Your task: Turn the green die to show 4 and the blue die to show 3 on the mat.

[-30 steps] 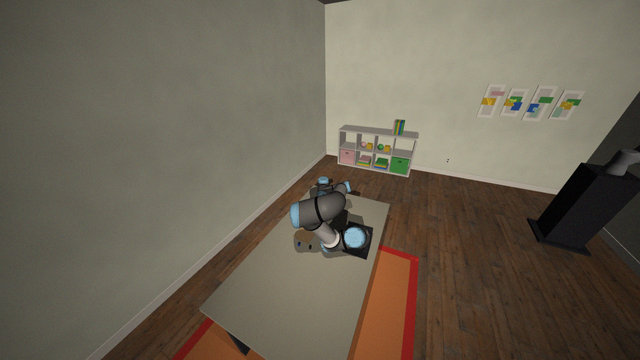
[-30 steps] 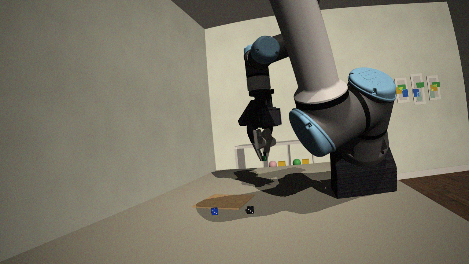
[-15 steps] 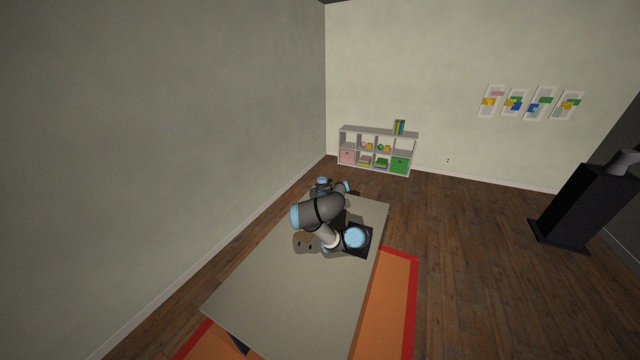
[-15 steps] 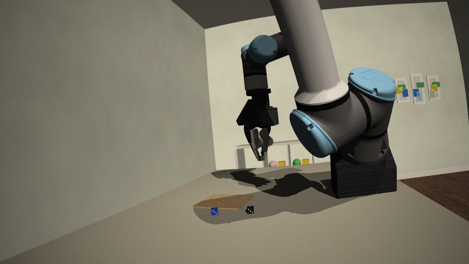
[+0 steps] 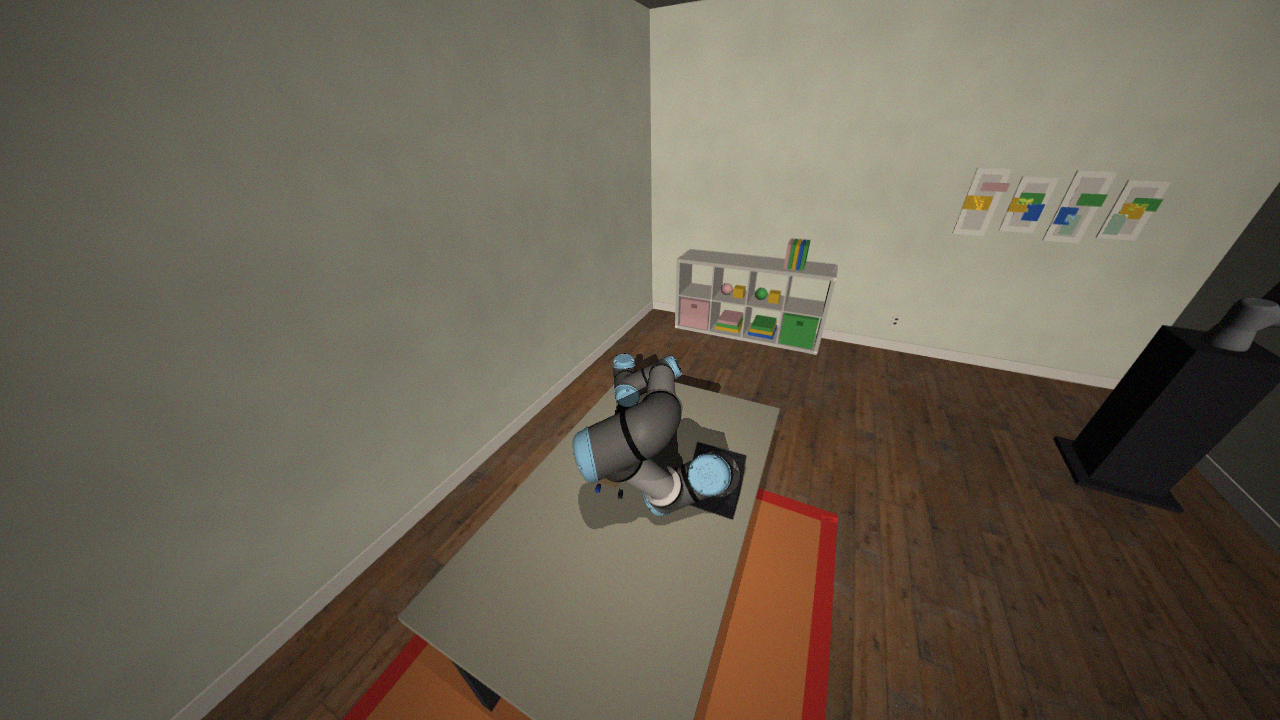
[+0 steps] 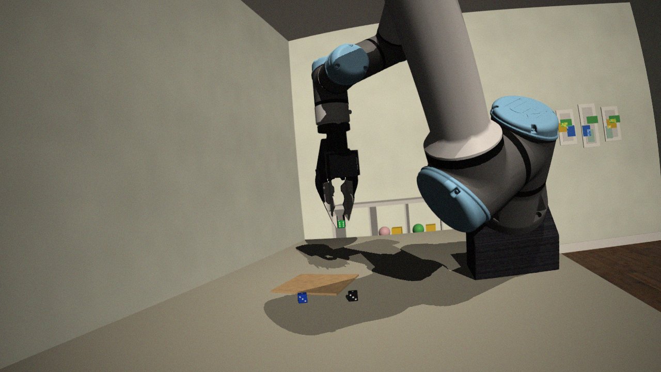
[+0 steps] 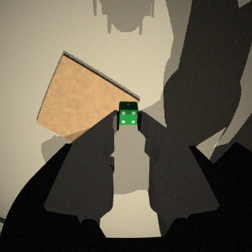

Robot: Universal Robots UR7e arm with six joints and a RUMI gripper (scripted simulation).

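Observation:
My gripper (image 6: pixel 341 218) (image 7: pixel 127 112) is shut on the green die (image 6: pixel 341 223) (image 7: pixel 128 116) and holds it high above the table. The die's face toward the wrist camera shows four pips. The tan mat (image 6: pixel 314 283) (image 7: pixel 78 99) lies on the table below, ahead and to the left of the die in the wrist view. The blue die (image 6: pixel 302 297) (image 5: pixel 597 488) sits on the table at the mat's near edge, off the mat. The black die (image 6: pixel 352 295) (image 5: pixel 620 493) sits on the table beside the mat's near right corner.
The arm's dark base block (image 6: pixel 513 252) stands on the grey table (image 6: pixel 415 332) to the right of the mat. A white shelf (image 5: pixel 756 300) with coloured items stands against the far wall. An orange rug with a red border (image 5: pixel 787 591) lies beside the table.

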